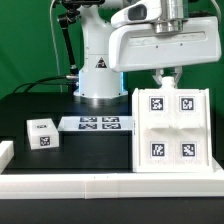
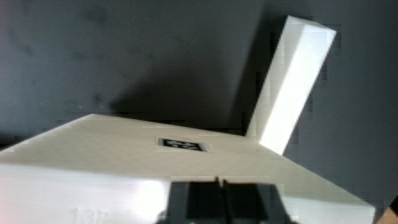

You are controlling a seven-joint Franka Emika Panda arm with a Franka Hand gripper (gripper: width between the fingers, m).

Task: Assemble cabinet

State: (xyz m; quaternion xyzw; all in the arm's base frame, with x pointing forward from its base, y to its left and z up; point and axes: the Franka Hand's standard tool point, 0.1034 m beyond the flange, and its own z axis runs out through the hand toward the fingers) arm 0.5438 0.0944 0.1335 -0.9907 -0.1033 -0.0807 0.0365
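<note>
The cabinet [image 1: 170, 130] is a large white boxy body standing at the exterior view's right, its facing side bearing several black-and-white tags. My gripper [image 1: 165, 78] hangs just above its top edge, towards the back. In the wrist view the cabinet's white surface with one tag [image 2: 183, 146] fills the area just beyond my gripper [image 2: 219, 200], and a separate white bar lies on the table beyond it. The two dark fingers [image 2: 192, 203] are pressed together with only a thin line between them and nothing shows held.
A small lone white tagged cube [image 1: 41, 133] sits at the exterior view's left. The marker board [image 1: 97, 123] lies flat in front of the robot base [image 1: 100, 80]. A white ledge [image 1: 100, 185] runs along the front, with a white block [image 1: 5, 152] at the left edge.
</note>
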